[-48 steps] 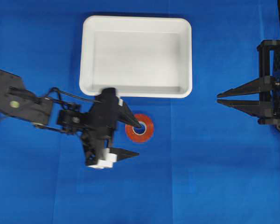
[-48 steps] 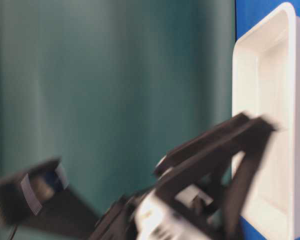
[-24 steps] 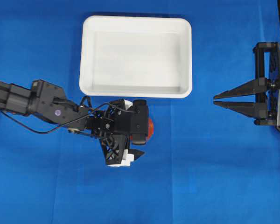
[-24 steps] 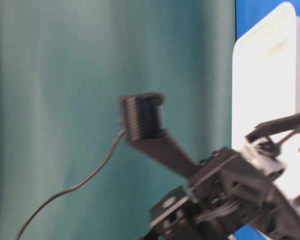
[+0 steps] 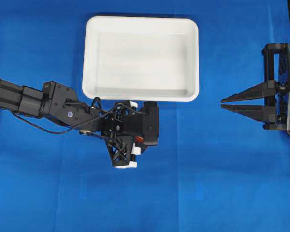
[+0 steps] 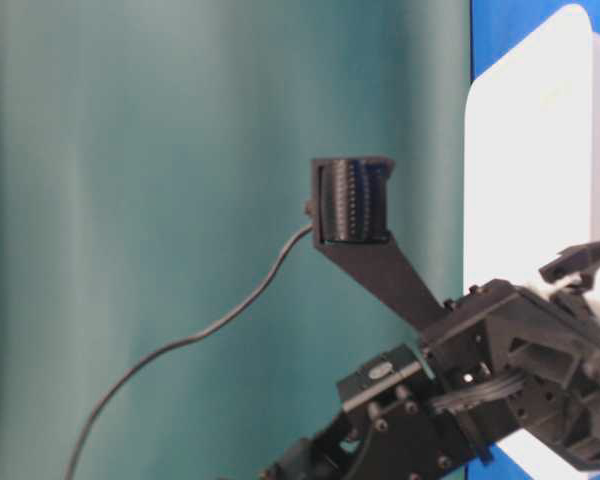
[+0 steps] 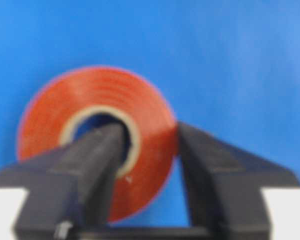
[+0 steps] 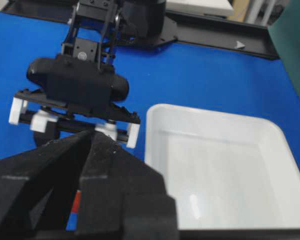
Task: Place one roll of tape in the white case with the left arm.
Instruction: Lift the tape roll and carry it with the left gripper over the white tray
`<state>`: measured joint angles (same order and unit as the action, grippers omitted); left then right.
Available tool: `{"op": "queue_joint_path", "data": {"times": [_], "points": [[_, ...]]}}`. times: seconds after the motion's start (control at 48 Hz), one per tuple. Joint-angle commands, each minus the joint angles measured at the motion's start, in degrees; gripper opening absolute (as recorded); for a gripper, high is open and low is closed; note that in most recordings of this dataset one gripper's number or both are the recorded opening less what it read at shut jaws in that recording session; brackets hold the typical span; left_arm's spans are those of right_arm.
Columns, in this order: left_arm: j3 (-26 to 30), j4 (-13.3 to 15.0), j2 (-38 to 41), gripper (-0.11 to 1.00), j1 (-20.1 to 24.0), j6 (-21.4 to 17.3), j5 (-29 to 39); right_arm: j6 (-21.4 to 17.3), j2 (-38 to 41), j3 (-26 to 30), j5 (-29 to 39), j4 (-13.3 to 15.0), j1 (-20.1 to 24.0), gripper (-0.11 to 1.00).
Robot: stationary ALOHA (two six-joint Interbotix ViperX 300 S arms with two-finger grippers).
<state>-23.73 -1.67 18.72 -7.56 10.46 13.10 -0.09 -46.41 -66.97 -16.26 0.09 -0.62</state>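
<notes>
a: over on the left, the left arm (image 5: 43, 100) is stretched low across the blue cloth (image 5: 208, 183), and its gripper (image 7: 150, 150) is right down on the roll of tape (image 7: 97, 107).

b: has it got hold of it?

a: looks like it. from the wrist view 1 finger (image 7: 97, 155) sits inside the pale core and the other presses the outer edge of the ring, so the jaws are narrowed onto 1 wall of the roll. from above only a sliver of orange (image 5: 139, 140) shows under the gripper.

b: and the white case (image 5: 89, 72)?

a: just beyond the gripper, its near rim very close to the wrist. nothing in it that i can see.

b: so which step is this?

a: the grasp, i'd say. the roll lies flat on the cloth, not lifted yet. next it needs to rise enough to clear that raised rim, carry the short way over the case, then let go.

b: the other arm?

a: far off to the right of the gripper, the right gripper (image 5: 227, 104) hangs parked, its pointed fingers set a little apart with nothing between them.
</notes>
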Motion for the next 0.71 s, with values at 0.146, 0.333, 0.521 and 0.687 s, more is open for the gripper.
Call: {"op": "queue_joint_path", "data": {"times": [0.146, 0.333, 0.521, 0.687], "points": [[5.7, -0.6, -3.1, 0.26, -1.1, -0.2, 8.3, -0.1, 0.1, 0.7, -0.3, -0.2, -0.2, -0.07], [8.4, -2.0, -7.7, 0.26, -1.2, -0.8, 14.4, -0.1, 0.1, 0.6, -0.2, -0.2, -0.2, -0.07], [7.7, -4.1, -13.8, 0.26, 1.9, -2.7, 17.7, -0.1, 0.1, 0.7, -0.3, -0.2, -0.2, -0.07], [5.2, -4.1, -14.7, 0.26, 8.8, -6.4, 17.1, -0.1, 0.1, 0.6, -0.2, -0.2, -0.2, -0.07]]}}
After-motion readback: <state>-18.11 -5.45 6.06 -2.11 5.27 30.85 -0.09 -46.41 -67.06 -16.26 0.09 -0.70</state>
